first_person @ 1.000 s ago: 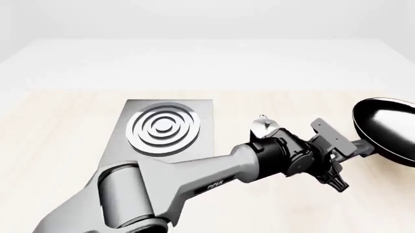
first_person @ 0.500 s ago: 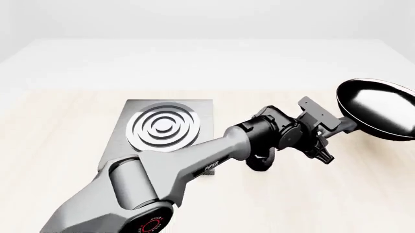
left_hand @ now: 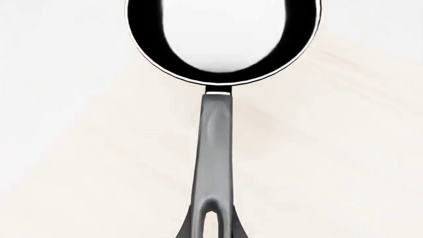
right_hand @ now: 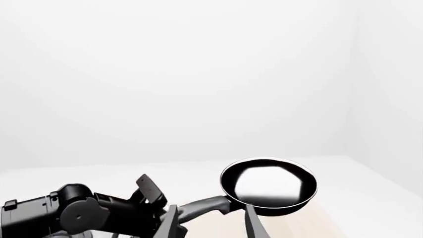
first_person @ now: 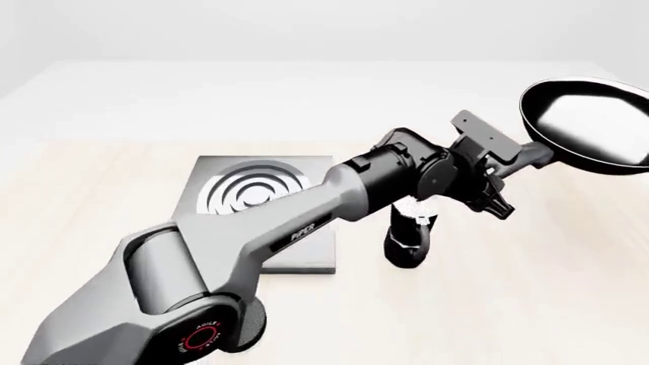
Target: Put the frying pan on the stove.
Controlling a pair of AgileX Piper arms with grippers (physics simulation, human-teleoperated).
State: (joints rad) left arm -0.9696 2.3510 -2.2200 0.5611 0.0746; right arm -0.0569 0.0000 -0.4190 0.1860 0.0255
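Observation:
The frying pan (first_person: pixel 588 125) is black and glossy and hangs in the air at the right, clear of the table. My left gripper (first_person: pixel 515 165) is shut on its dark grey handle (left_hand: pixel 215 148), near the end with the hole. In the left wrist view the pan bowl (left_hand: pixel 225 74) lies straight ahead beyond the handle. The stove (first_person: pixel 239 194), a grey plate with silver rings, lies on the table to the left, partly hidden under my left arm. My right gripper (right_hand: pixel 211 229) stands open with nothing in it and looks toward the pan (right_hand: pixel 268 186) from a distance.
A black-and-silver moka pot (first_person: pixel 409 239) stands on the table just right of the stove, below my left forearm (first_person: pixel 304 220). The light wooden tabletop (first_person: pixel 527 304) runs on to the right, below the raised pan.
My left arm has raised the pan off the table and carried it up, swinging a little toward the stove. The moka pot now shows below the arm instead of behind it.

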